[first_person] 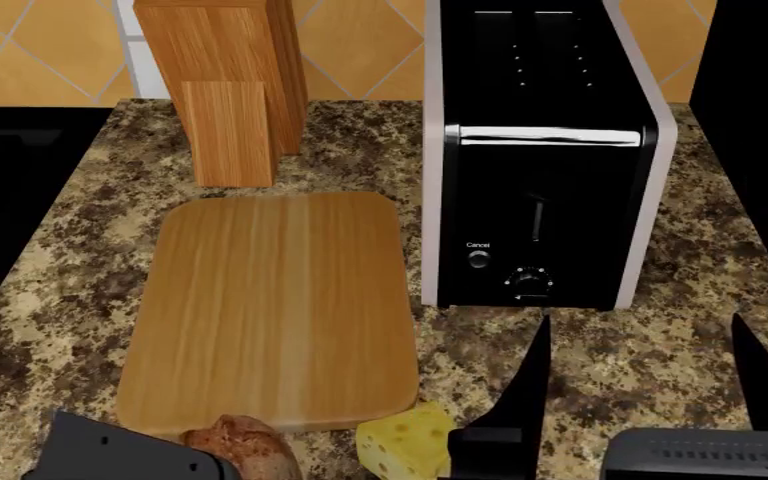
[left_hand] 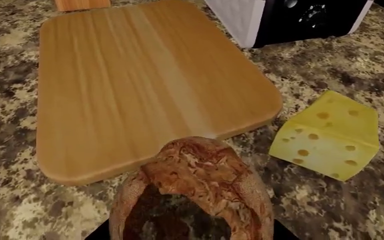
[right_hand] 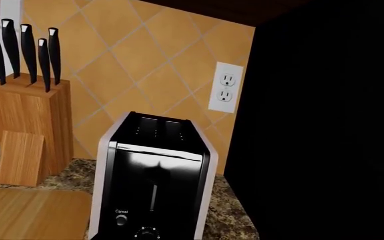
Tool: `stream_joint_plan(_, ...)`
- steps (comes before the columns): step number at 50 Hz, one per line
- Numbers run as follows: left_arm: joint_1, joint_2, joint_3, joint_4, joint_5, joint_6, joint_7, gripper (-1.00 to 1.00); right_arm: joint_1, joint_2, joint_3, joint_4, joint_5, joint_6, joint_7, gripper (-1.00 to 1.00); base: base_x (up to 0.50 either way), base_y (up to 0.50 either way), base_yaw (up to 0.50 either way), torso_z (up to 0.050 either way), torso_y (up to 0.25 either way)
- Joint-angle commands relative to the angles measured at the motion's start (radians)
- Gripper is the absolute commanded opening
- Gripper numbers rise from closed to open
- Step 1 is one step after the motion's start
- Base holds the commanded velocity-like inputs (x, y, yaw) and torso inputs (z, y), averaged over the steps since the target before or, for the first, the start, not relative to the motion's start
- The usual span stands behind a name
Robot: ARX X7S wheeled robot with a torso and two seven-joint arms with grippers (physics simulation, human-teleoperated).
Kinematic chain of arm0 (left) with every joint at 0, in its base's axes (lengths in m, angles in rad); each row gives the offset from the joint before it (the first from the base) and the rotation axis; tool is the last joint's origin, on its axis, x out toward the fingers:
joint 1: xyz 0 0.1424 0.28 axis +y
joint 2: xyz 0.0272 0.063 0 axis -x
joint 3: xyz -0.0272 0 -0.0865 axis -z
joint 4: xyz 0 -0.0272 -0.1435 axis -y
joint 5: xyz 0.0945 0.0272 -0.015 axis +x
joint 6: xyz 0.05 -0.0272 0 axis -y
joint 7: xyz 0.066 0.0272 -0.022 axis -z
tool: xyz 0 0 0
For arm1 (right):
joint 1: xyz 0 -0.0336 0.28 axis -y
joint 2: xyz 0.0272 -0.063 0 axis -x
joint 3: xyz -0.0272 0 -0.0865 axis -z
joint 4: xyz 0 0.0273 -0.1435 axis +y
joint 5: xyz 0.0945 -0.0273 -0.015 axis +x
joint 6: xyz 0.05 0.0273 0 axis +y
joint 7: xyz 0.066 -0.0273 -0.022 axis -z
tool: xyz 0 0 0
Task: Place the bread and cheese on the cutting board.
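On the speckled granite counter (first_person: pixel 64 250) lies the cutting board (first_person: pixel 271 310), flat, its grain running away from the robot and its top bare. Behind its far left corner stands a knife block (first_person: pixel 224 85) against the tiled wall (right_hand: pixel 145 60); the right wrist view shows five black knife handles (right_hand: pixel 25 47) sticking up from it. Just right of the board stands a black toaster (first_person: pixel 538 180) with white sides, two slots on top and a knob (first_person: pixel 528 277) low on its front. A white wall outlet (right_hand: pixel 225 87) sits on the tiles behind the toaster.

The bread (left_hand: pixel 192 195) is at the board's near edge; in the left wrist view its tip overlaps that edge, while most of the loaf hangs over the counter. The view looks straight along the loaf from close behind it, and the dark tips of the left gripper's (first_person: pixel 131 455) jaws just show at the bottom, one on either side of it. The cheese (left_hand: pixel 327 135) rests on the counter just off the board's near right corner, close to the bread but apart from it.

The right gripper (first_person: pixel 638 390) hangs over the counter before the toaster, its two dark fingers (first_person: pixel 528 385) spread wide, with nothing between them.
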Motion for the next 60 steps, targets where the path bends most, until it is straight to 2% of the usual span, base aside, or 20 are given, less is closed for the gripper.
stream_joint_plan(1,0.031,0.008,-0.015,-0.045,0.046,0.050,0.061,1.00,0.008,-0.017,0.012,0.024,-0.019,-0.020,-0.022,1.00,0.00,0.00,0.00,0.000,0.000)
stream_joint_plan(2,0.031,0.008,-0.015,-0.045,0.050,0.051,0.064,1.00,0.007,-0.016,0.011,0.024,-0.019,-0.021,-0.022,1.00,0.00,0.00,0.00,0.000,0.000)
stream_joint_plan(3,0.027,0.008,-0.013,-0.039,0.063,0.049,0.060,-1.00,0.007,-0.015,0.011,0.023,-0.019,-0.022,-0.020,1.00,0.00,0.00,0.00,0.000,0.000)
stream_joint_plan(12,-0.058,0.008,-0.031,0.028,0.004,0.028,-0.029,-1.00,0.008,-0.014,0.004,0.025,-0.024,-0.026,-0.022,1.00,0.00,0.00,0.00,0.000,0.000)
stream_joint_plan(19,-0.230,0.001,-0.082,0.065,-0.161,0.022,-0.139,-1.00,0.018,-0.011,0.002,0.022,-0.011,-0.027,-0.012,1.00,0.00,0.00,0.00,0.000,0.000)
stream_joint_plan(24,-0.352,0.002,-0.101,-0.006,-0.219,0.000,-0.117,-1.00,0.012,-0.008,-0.001,0.024,-0.019,-0.034,-0.017,1.00,0.00,0.00,0.00,0.000,0.000)
stream_joint_plan(28,-0.424,0.009,-0.099,-0.088,-0.210,-0.030,-0.067,-1.00,0.009,-0.006,-0.002,0.026,-0.023,-0.039,-0.019,1.00,0.00,0.00,0.00,0.000,0.000)
stream_joint_plan(35,-0.566,0.048,-0.064,-0.383,-0.075,-0.093,0.158,-1.00,-0.002,0.003,-0.003,0.029,-0.031,-0.051,-0.025,1.00,0.00,0.00,0.00,0.000,0.000)
stream_joint_plan(36,-0.594,0.066,-0.050,-0.462,-0.032,-0.095,0.223,-1.00,0.000,0.003,-0.003,0.029,-0.030,-0.050,-0.023,1.00,0.00,0.00,0.00,0.000,0.000)
stream_joint_plan(38,-0.598,0.083,-0.055,-0.522,-0.030,-0.081,0.253,-1.00,0.002,0.002,-0.005,0.029,-0.029,-0.050,-0.023,1.00,0.00,0.00,0.00,0.000,0.000)
stream_joint_plan(39,-0.624,0.107,-0.040,-0.605,0.018,-0.071,0.330,-1.00,-0.002,0.000,-0.008,0.032,-0.036,-0.052,-0.027,1.00,0.00,0.00,0.00,0.000,0.000)
stream_joint_plan(40,-0.633,0.118,-0.035,-0.649,0.030,-0.068,0.342,-1.00,-0.002,0.000,-0.009,0.033,-0.037,-0.052,-0.028,1.00,0.00,0.00,0.00,0.000,0.000)
stream_joint_plan(45,-0.718,0.207,0.050,-0.895,0.182,-0.044,0.521,-1.00,-0.012,0.001,-0.012,0.040,-0.049,-0.059,-0.037,1.00,0.00,0.00,0.00,0.000,0.000)
stream_joint_plan(51,-0.723,0.273,0.101,-1.078,0.260,-0.004,0.603,-1.00,-0.014,0.009,-0.011,0.033,-0.043,-0.064,-0.032,1.00,0.00,0.00,0.00,0.000,0.000)
stream_joint_plan(60,-0.696,0.296,0.127,-1.147,0.307,0.045,0.644,-1.00,-0.021,0.002,-0.020,0.043,-0.064,-0.072,-0.045,1.00,0.00,0.00,0.00,0.000,0.000)
